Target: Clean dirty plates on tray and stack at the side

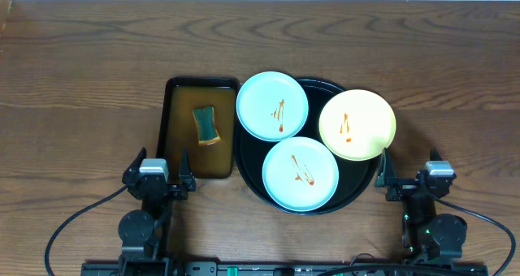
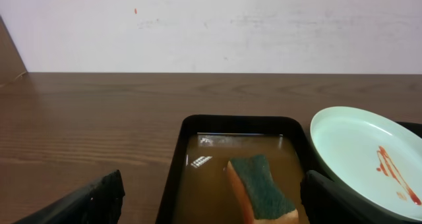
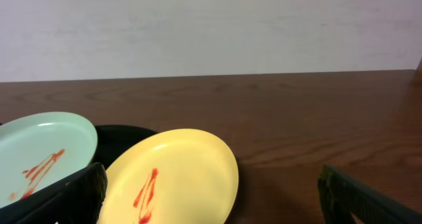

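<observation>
The round black tray [image 1: 325, 88] holds three plates with orange sauce squiggles: a pale blue one [image 1: 272, 105] at the back left, a pale blue one [image 1: 301, 173] at the front, and a pale yellow one [image 1: 357, 124] leaning over the right rim. My left gripper [image 1: 158, 177] is open and empty, near the table's front edge, in front of the brown tray. My right gripper [image 1: 410, 178] is open and empty, right of the black tray. The yellow plate [image 3: 171, 178] and a blue plate [image 3: 39, 151] show in the right wrist view. A blue plate [image 2: 362, 155] shows in the left wrist view.
A rectangular brown tray [image 1: 175, 130] of brownish liquid stands left of the black tray, with a green-and-orange sponge [image 1: 207, 124] in it. The sponge [image 2: 260, 188] lies just ahead of my left gripper [image 2: 211, 204]. Bare wood tabletop [image 1: 455, 81] lies to the right and back.
</observation>
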